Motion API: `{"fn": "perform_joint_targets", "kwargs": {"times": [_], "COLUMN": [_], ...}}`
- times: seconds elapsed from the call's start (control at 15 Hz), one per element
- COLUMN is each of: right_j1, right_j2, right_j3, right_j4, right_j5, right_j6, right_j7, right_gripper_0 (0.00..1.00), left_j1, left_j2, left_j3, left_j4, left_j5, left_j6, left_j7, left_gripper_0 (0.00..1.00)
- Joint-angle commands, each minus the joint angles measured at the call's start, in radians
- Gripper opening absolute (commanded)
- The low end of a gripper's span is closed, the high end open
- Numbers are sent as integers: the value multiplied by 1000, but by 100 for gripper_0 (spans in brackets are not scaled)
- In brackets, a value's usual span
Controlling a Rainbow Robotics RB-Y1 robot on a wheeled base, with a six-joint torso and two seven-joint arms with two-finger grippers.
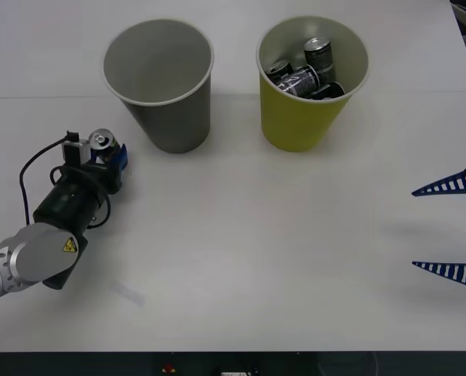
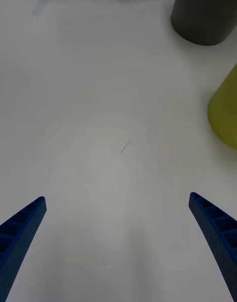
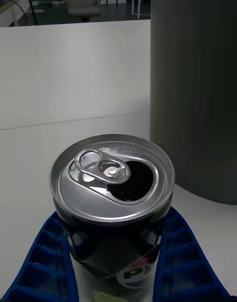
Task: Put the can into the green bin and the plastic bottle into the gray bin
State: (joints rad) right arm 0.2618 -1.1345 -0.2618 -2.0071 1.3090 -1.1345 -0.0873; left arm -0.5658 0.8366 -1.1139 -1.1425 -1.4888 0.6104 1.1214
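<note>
A small dark can (image 1: 102,141) with an open silver top (image 3: 113,173) sits upright between blue fingers (image 3: 47,262), and my left gripper (image 1: 107,153) is shut on it. It is held low at the table's left, just left of the gray bin (image 1: 174,125), whose wall (image 3: 197,84) rises well above the can. The green bin (image 1: 295,125) stands to the right of the gray one. My right gripper (image 1: 414,229) is open over bare table at the right edge, its own view (image 2: 116,200) showing nothing between the fingers. The plastic bottle is out of view.
Several dark cans (image 1: 307,74) lie inside the green bin; the gray bin looks empty. From the right wrist, the gray bin (image 2: 205,15) and green bin (image 2: 224,109) stand farther off. White table stretches between the two arms.
</note>
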Motion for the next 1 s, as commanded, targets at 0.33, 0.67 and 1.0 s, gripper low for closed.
{"fn": "perform_joint_targets", "kwargs": {"times": [0.33,0.67,1.0], "right_j1": [0,0,0], "right_j2": [0,0,0], "right_j3": [0,0,0], "right_j4": [0,0,0], "right_j5": [0,0,0], "right_j6": [0,0,0], "right_j7": [0,0,0], "right_gripper_0": [100,100,100], "left_j1": [46,227,394], "left_j2": [67,144,228], "left_j3": [32,278,430], "left_j4": [-80,-243,-407], "left_j5": [-33,-217,-326], "left_j6": [-6,-170,-251], "left_j7": [14,20,24], "left_gripper_0": [0,0,0]}}
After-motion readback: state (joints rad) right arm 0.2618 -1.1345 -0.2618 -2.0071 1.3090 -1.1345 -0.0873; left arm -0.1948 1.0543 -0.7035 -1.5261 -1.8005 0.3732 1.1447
